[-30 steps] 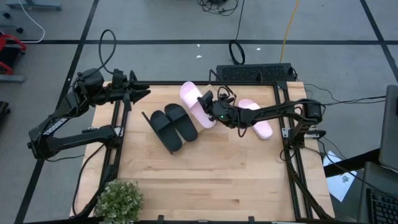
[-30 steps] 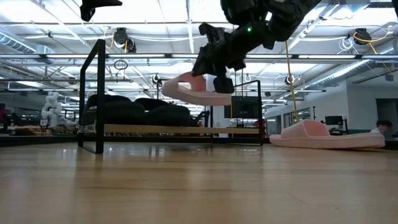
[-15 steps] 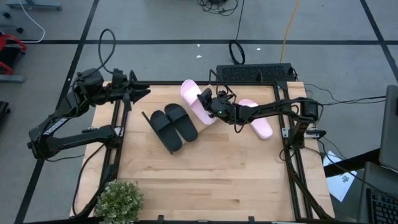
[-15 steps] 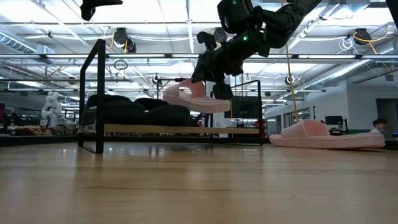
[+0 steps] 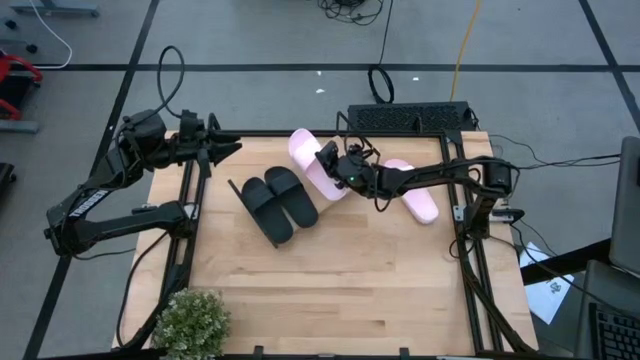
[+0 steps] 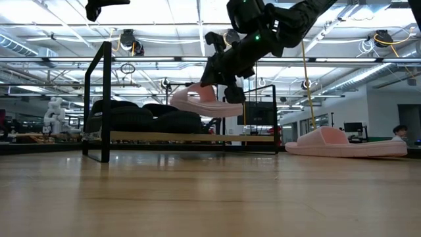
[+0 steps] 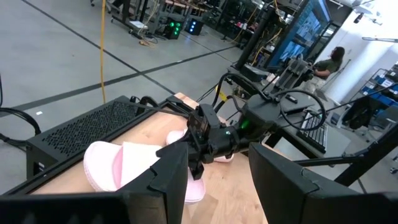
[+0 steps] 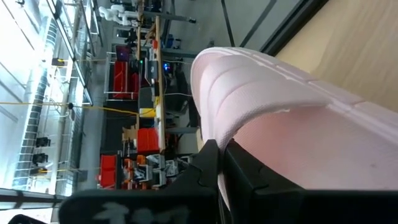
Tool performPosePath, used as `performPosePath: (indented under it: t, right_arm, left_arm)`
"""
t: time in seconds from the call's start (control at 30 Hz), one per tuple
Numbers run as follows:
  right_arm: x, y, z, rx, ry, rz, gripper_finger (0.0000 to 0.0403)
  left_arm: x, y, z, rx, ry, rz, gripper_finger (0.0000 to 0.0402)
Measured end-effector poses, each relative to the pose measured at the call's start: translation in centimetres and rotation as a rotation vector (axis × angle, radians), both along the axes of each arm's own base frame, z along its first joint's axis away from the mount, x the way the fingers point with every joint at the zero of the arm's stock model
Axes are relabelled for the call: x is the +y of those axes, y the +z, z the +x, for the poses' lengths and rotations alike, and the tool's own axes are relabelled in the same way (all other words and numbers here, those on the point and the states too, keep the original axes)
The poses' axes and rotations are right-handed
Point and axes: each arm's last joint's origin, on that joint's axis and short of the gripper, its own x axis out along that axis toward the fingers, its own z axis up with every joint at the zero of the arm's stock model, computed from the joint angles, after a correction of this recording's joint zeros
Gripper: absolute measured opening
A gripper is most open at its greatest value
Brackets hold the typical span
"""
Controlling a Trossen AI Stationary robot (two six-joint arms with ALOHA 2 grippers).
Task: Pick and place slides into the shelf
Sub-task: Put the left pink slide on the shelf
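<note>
Low view: ribbed pale pink slide (image 6: pixel 200 103) in right tool (image 6: pixel 220 82).

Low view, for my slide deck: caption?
Right gripper carries a pink slide above the shelf.

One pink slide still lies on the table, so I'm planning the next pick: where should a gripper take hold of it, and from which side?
Grip the wide strap of the pink slide on the table, coming down from above. It lies sole-down and the strap arches clear of the footbed, as the low view shows, leaving room for one finger beneath. The right gripper holds the other pink slide by its strap.
</note>
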Motion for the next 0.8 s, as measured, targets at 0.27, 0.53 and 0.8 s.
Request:
performPosePath:
  t: [0.27, 0.53, 0.8]
  right_arm:
    - [0.0, -1.8, 0.7, -0.023, -0.012, 0.048, 0.0000]
    - [0.0, -2.1, 0.6, 0.010, -0.015, 0.060, 0.0000]
    - [-0.1, -2.2, 0.6, 0.008, -0.018, 0.070, 0.0000]
  left_arm:
    - [0.0, 0.0, 0.0, 0.000, 0.000, 0.000, 0.0165]
    - [0.0, 0.0, 0.0, 0.004, -0.002, 0.012, 0.0165]
    - [0.0, 0.0, 0.0, 0.008, -0.004, 0.028, 0.0165]
